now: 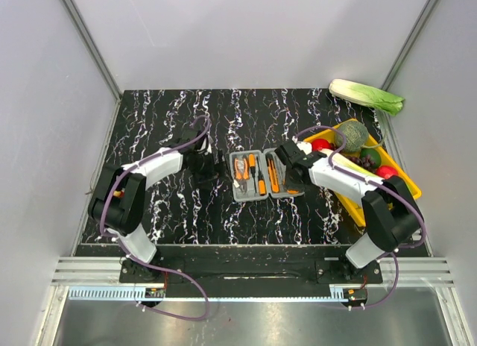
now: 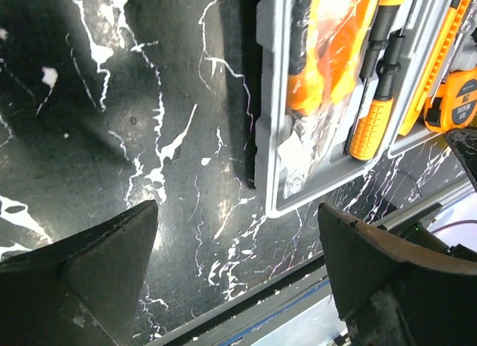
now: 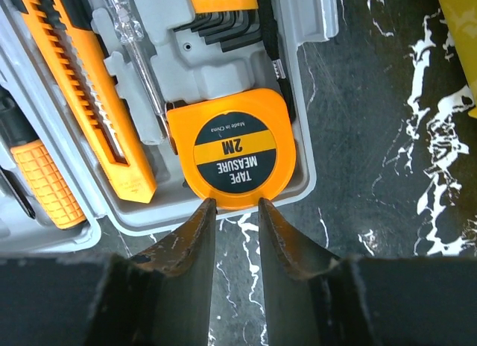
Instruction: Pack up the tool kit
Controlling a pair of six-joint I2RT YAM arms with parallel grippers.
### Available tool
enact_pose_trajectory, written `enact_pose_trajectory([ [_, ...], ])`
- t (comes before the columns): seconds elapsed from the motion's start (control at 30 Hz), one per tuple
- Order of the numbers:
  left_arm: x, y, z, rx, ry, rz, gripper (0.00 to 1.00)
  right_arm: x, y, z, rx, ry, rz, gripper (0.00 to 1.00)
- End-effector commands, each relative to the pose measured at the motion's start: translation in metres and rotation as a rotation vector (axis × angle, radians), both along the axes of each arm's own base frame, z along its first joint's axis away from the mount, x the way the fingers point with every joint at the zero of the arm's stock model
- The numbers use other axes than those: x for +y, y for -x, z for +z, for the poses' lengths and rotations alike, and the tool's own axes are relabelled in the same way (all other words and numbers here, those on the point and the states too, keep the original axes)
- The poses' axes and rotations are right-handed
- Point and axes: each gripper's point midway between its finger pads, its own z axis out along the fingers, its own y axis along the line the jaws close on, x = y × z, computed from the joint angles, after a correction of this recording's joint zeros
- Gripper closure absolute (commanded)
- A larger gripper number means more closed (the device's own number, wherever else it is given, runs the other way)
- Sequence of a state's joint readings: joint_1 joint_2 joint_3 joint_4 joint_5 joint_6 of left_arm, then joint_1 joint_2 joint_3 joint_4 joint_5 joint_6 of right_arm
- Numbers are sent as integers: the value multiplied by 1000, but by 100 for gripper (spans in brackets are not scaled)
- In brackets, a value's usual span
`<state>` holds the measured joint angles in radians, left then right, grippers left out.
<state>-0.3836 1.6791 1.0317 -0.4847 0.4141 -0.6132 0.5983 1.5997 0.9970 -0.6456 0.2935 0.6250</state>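
The grey tool case [image 1: 261, 174] lies open in the middle of the black marble table, holding orange-and-black tools. My right gripper [image 1: 293, 188] hovers at the near right corner of the case [image 3: 305, 137], fingers only narrowly apart, tips at the edge of the orange tape measure [image 3: 235, 148] seated in its slot; nothing sits between them [image 3: 237, 204]. An orange knife [image 3: 82, 100] and black hex keys [image 3: 223, 25] lie beside it. My left gripper [image 1: 215, 165] stands wide open [image 2: 237, 234] left of the case rim [image 2: 268, 137], empty. Bagged pliers [image 2: 328, 55] and two screwdrivers [image 2: 376, 115] fill the left half.
A yellow tray [image 1: 406, 189] of vegetables stands at the right, close to my right arm. A pale cabbage [image 1: 367, 96] lies at the back right. The table's near edge and metal rail [image 2: 298, 301] run just below my left fingers.
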Motion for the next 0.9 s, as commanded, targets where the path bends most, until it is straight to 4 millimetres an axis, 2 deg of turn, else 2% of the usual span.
enact_pose_trajectory([
  [0.0,-6,-14,4,-24,-37,4,8,-6,25,-62,141,15,-40,68],
  [0.17,-7,-13,-9,9,-71,4,8,-6,27,-69,155,17,-47,68],
  [0.27,-8,-15,-13,13,-86,6,9,-3,22,-60,130,3,-47,68],
  [0.33,-8,-18,-13,7,-93,5,9,-1,14,-45,90,-5,-44,67],
  [0.57,-5,-23,-5,-22,-113,12,9,12,-25,28,-90,-38,26,61],
  [0.63,-5,-25,-2,-34,-112,14,9,15,-36,43,-134,-39,42,58],
  [0.73,-6,-29,2,-48,-107,16,9,14,-49,45,-147,-11,55,57],
  [0.87,-7,-32,8,-71,-101,19,8,11,-64,29,-129,8,56,58],
])
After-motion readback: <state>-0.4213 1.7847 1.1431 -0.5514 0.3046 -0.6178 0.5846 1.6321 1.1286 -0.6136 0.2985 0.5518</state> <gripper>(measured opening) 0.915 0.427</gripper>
